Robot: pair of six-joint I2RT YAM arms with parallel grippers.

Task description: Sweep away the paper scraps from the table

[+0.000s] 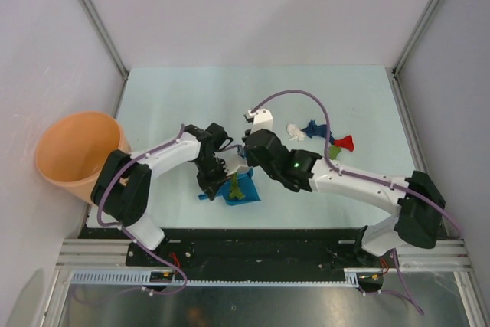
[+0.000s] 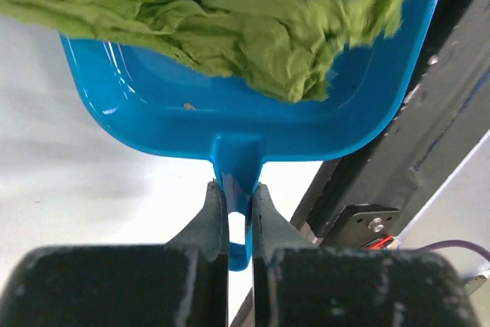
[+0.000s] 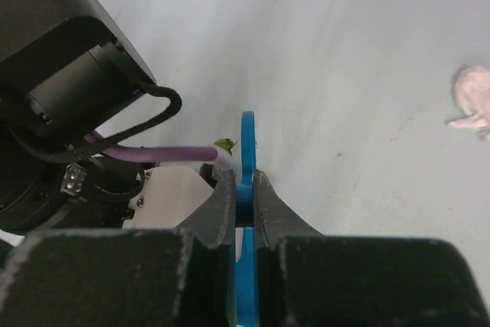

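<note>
My left gripper (image 2: 240, 198) is shut on the short handle of the blue dustpan (image 2: 230, 124). A crumpled olive-green paper scrap (image 2: 253, 32) lies in its pan. From above, the dustpan (image 1: 246, 193) rests on the table (image 1: 184, 97) near the front edge. My right gripper (image 3: 245, 189) is shut on the thin blue brush handle (image 3: 247, 139), just above the dustpan; the bristles are hidden. To the right lie a white scrap (image 1: 295, 132), a dark blue scrap (image 1: 315, 128), a red scrap (image 1: 345, 142) and a small green scrap (image 1: 334, 152). A pale pink scrap (image 3: 473, 97) shows in the right wrist view.
An orange bucket (image 1: 76, 155) stands off the table's left edge. The black rail strip (image 1: 253, 243) runs along the near edge, close in front of the dustpan. Grey walls frame the table. Both forearms reach toward the middle front.
</note>
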